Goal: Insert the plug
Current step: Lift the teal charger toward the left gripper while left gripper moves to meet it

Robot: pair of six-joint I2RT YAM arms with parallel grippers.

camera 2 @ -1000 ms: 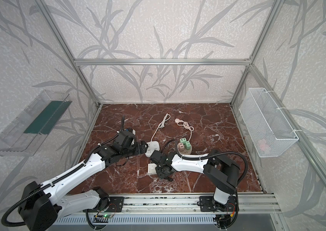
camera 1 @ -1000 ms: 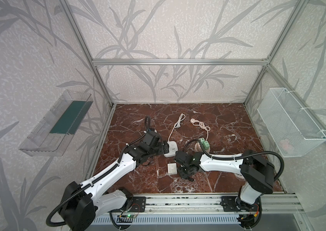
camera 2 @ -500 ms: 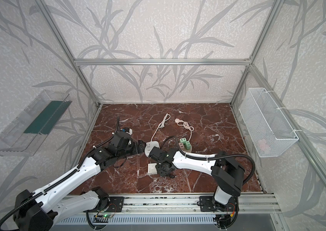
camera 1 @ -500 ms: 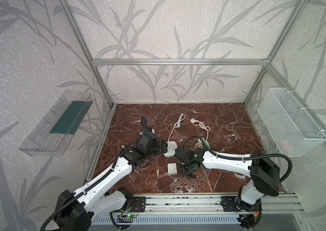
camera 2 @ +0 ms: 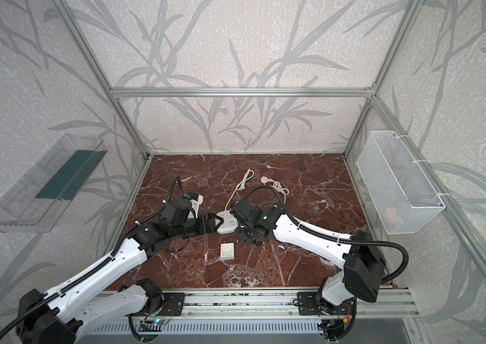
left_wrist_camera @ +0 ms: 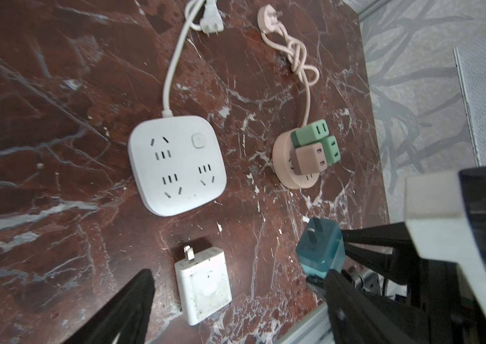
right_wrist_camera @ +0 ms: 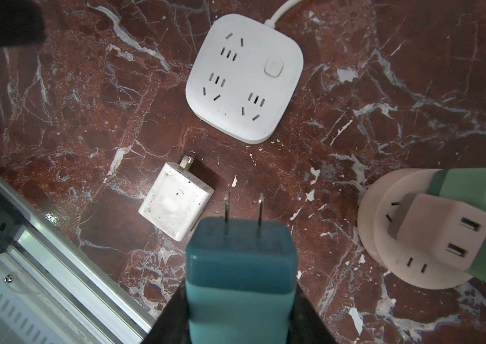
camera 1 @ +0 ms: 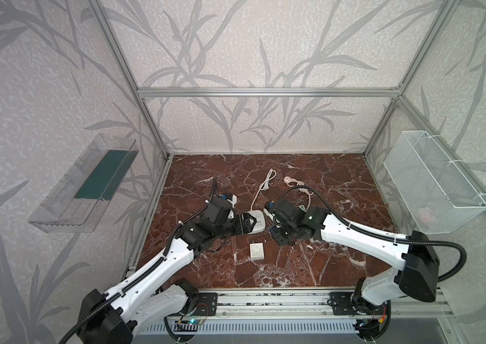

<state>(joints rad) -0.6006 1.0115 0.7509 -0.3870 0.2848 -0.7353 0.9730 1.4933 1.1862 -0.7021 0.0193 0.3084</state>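
My right gripper (right_wrist_camera: pixel 240 297) is shut on a teal plug (right_wrist_camera: pixel 240 268) whose two flat prongs point out ahead. It hangs above the marble floor, short of the white square power strip (right_wrist_camera: pixel 244 77). In both top views that gripper (camera 1: pixel 277 235) (camera 2: pixel 244 236) sits just right of the strip (camera 1: pixel 256 225) (camera 2: pixel 228 222). My left gripper (camera 1: pixel 244 226) (camera 2: pixel 213 224) hovers at the strip's left edge, open with nothing held. In the left wrist view the open gripper (left_wrist_camera: pixel 237 274) frames a white charger (left_wrist_camera: pixel 203 284) lying on the floor. The teal plug (left_wrist_camera: pixel 320 247) shows there too.
A pink round socket (left_wrist_camera: pixel 295 178) carrying green and pink adapters stands right of the strip, its pink cord (camera 1: pixel 295 183) trailing back. The strip's white cord (camera 1: pixel 268 178) runs to the rear. A mesh basket (camera 1: pixel 432 184) and a clear tray (camera 1: pixel 84 184) hang on the side walls. An aluminium rail (camera 1: pixel 265 297) borders the front.
The right gripper has carried the teal plug slightly toward the strip. The left jaws have narrowed a little, and that arm has risen slightly.
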